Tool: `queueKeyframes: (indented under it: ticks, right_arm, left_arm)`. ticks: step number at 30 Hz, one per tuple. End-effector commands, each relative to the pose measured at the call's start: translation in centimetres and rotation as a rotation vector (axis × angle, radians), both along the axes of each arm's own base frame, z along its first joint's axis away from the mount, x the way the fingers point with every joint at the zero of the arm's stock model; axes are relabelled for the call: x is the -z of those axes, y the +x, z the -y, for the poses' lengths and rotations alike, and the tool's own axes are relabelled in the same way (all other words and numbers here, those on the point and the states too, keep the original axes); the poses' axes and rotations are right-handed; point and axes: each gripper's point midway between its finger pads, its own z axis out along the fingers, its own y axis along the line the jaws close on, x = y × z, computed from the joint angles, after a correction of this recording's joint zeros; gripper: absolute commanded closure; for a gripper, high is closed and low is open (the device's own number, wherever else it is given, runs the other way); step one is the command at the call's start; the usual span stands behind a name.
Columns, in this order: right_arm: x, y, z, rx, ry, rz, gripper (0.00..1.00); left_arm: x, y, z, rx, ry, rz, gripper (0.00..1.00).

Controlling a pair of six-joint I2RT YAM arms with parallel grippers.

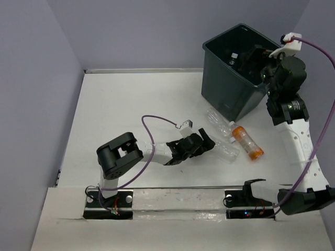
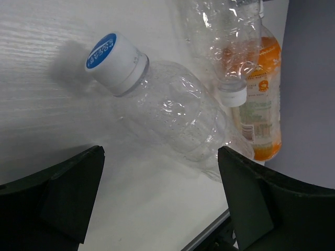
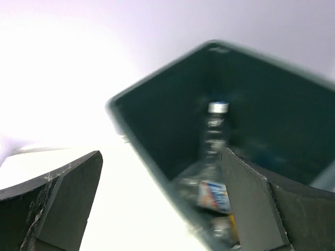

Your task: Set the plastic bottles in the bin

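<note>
The dark grey-green bin (image 1: 230, 89) stands at the back right of the table. My right gripper (image 1: 255, 57) hangs open over its mouth with nothing between the fingers. In the right wrist view my right gripper (image 3: 159, 193) looks down past the bin rim (image 3: 152, 151) at a clear labelled bottle (image 3: 213, 157) lying inside. Three bottles lie on the table near the bin: a clear one with a blue-and-white cap (image 2: 167, 104), a crumpled clear one (image 2: 225, 42) and an orange one (image 2: 264, 104). My left gripper (image 2: 159, 193) is open just short of the blue-capped bottle, not touching it.
In the top view my left gripper (image 1: 209, 144) lies low on the table beside the clear bottle (image 1: 227, 150), with the orange bottle (image 1: 247, 142) and the other clear bottle (image 1: 220, 120) right of it. Grey walls border the table.
</note>
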Motion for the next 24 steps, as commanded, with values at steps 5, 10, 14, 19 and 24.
queueKeyframes:
  ticks: [5, 10, 14, 19, 24]
  right_arm:
    - [9.8, -5.0, -7.3, -0.320, 0.107, -0.129, 0.01]
    - [13.4, -7.6, -10.5, -0.425, 0.112, -0.190, 0.01]
    - [15.4, -9.2, -10.8, -0.439, 0.121, -0.218, 0.01]
    - [16.6, -11.0, -10.2, -0.440, 0.130, -0.235, 0.02]
    - [18.1, -13.1, -9.5, -0.437, 0.142, -0.273, 0.03]
  left_arm:
    - [-1.0, 2.4, 2.4, -0.106, -0.049, 0.008, 0.01]
    - [0.5, 3.5, 3.1, -0.135, 0.010, 0.016, 0.01]
    - [2.0, 4.0, 2.8, -0.154, 0.042, 0.015, 0.01]
    - [2.7, 4.4, 1.4, -0.171, 0.078, 0.025, 0.16]
    - [3.2, 4.0, -1.8, -0.200, 0.138, 0.058, 0.34]
